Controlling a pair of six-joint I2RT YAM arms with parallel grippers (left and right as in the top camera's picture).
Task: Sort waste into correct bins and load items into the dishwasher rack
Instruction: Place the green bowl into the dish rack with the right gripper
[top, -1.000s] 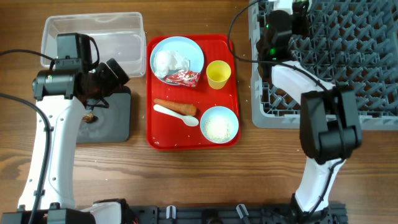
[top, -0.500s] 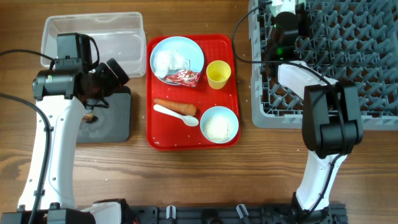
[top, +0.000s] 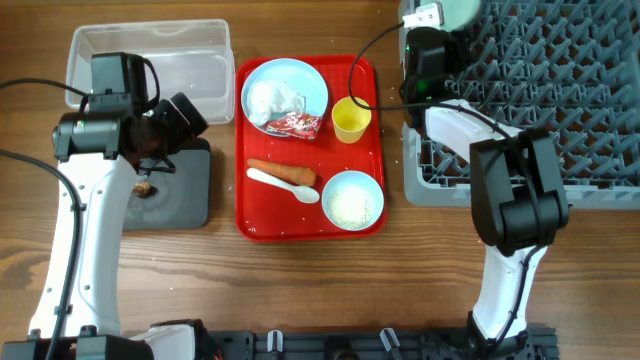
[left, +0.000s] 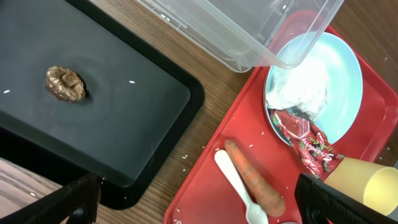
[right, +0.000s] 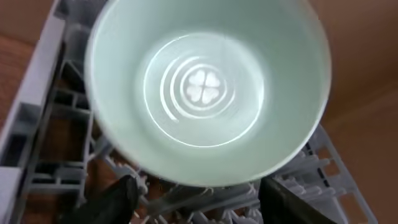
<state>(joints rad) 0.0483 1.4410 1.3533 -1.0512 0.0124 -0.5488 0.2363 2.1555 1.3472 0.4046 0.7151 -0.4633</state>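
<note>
My right gripper (right: 205, 202) is open at the far left corner of the grey dishwasher rack (right: 37, 124). A pale green bowl (right: 205, 87) leans on the pegs just beyond its spread fingers. From overhead that bowl (top: 455, 9) shows at the top edge. My left gripper (left: 208, 205) hangs open and empty over the edge of the black tray (left: 124, 112). A brown scrap (left: 65, 84) lies in the black tray. The blue plate (top: 284, 92) carries tissue (top: 270, 98) and a red wrapper (top: 296, 124).
On the red tray (top: 260, 218) lie a carrot (top: 283, 172), a white spoon (top: 285, 186), a yellow cup (top: 351, 119) and a bowl with rice (top: 352, 200). The clear tub (top: 150, 60) stands behind the black tray (top: 185, 190). The rack (top: 560, 100) fills the right side.
My right gripper has moved left along the rack's far edge and opened, letting go of the green bowl, which now leans in the rack. The left arm has not moved.
</note>
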